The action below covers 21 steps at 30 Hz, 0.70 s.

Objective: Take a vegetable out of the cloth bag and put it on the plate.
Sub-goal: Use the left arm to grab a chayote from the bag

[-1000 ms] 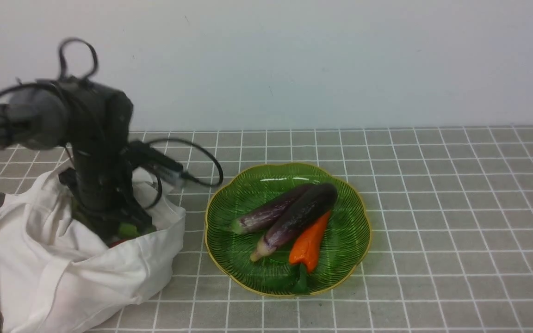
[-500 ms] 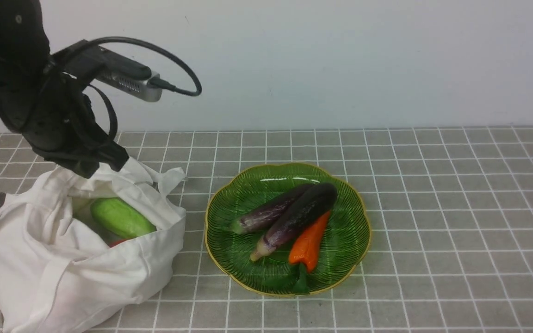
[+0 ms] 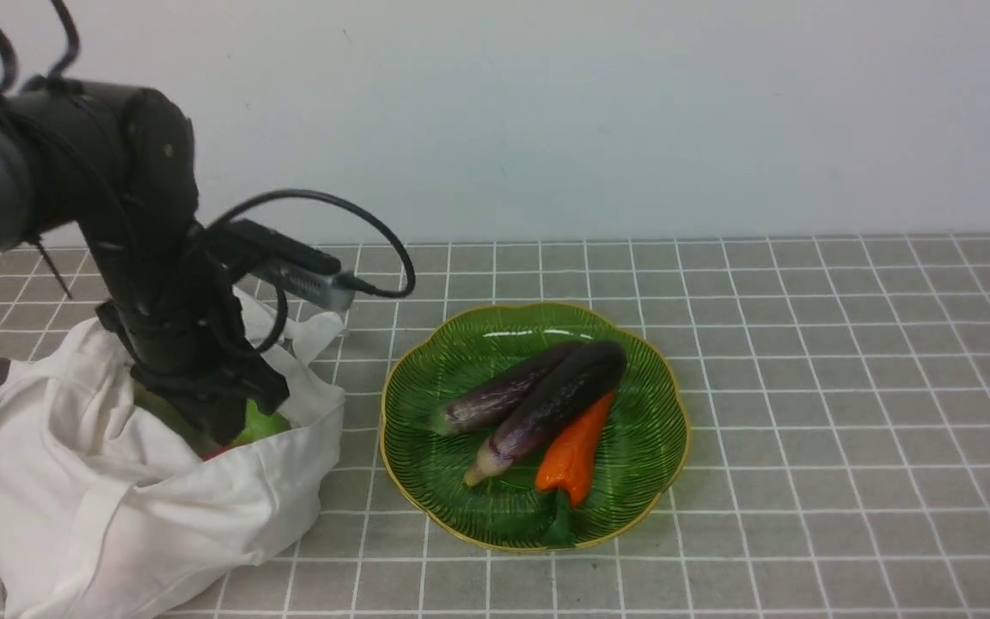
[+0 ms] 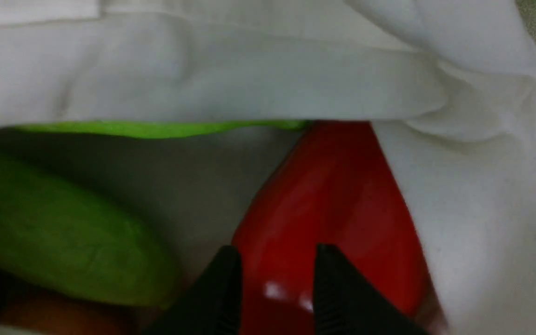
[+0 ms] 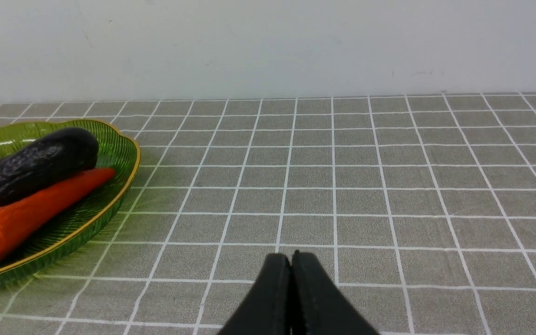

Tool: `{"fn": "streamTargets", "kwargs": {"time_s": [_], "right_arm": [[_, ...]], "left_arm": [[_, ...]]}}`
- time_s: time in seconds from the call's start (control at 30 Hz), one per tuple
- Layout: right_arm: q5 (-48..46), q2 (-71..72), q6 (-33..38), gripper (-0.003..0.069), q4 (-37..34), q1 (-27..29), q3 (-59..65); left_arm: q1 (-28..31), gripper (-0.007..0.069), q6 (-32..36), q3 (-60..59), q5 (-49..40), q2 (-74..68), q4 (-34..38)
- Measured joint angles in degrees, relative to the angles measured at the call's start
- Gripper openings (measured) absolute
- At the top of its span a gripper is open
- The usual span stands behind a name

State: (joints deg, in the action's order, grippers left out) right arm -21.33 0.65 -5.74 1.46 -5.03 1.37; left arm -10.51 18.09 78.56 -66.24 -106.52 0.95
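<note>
picking step: the left fingers, inside the cloth bag, stand spread astride a red pepper beside a green vegetable; next they must close on it and lift toward the plate. right fingers pressed together above the surface

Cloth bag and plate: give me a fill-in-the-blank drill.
The left hand reaches into the ____ cloth bag.
Between its fingers shows a ____ pepper.
The plate holds an orange pepper and ____ eggplants.
The right hand is ____.
Missing: white, red, two, shut.
</note>
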Motion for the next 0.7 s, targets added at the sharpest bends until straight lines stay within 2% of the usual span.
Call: {"fn": "streamTargets", "kwargs": {"time_s": [0.03, 0.07, 0.17, 0.33, 0.47, 0.53, 0.63, 0.67, 0.7], "right_arm": [[0.0, 0.0, 0.0, -0.0015, 0.0, 0.0, 0.0], [0.0, 0.0, 0.0, -0.0015, 0.0, 0.0, 0.0], [0.0, 0.0, 0.0, -0.0015, 0.0, 0.0, 0.0], [0.0, 0.0, 0.0, -0.0015, 0.0, 0.0, 0.0], [0.0, 0.0, 0.0, -0.0015, 0.0, 0.0, 0.0], [0.0, 0.0, 0.0, -0.0015, 0.0, 0.0, 0.0], [0.0, 0.0, 0.0, -0.0015, 0.0, 0.0, 0.0], [0.0, 0.0, 0.0, -0.0015, 0.0, 0.0, 0.0], [0.0, 0.0, 0.0, -0.0015, 0.0, 0.0, 0.0]], "left_arm": [[0.0, 0.0259, 0.18, 0.0, 0.0, -0.75, 0.22], [0.0, 0.0339, 0.46, 0.0, 0.0, -2.17, 0.46], [0.0, 0.0477, 0.46, 0.35, 0.76, -4.18, 0.63], [0.0, 0.0585, 0.63, 0.31, 2.51, -8.0, 0.63], [0.0, 0.0582, 0.82, 0.22, 4.11, -9.88, -0.15], [0.0, 0.0547, 0.87, 0.22, 4.52, -10.6, -0.31], [0.0, 0.0435, 0.87, 0.22, 4.57, -10.71, -0.42], [0.0, 0.0423, 0.87, 0.22, 4.57, -10.71, -0.52], [0.0, 0.029, 0.81, 0.22, 4.57, -10.76, -0.95]]}}
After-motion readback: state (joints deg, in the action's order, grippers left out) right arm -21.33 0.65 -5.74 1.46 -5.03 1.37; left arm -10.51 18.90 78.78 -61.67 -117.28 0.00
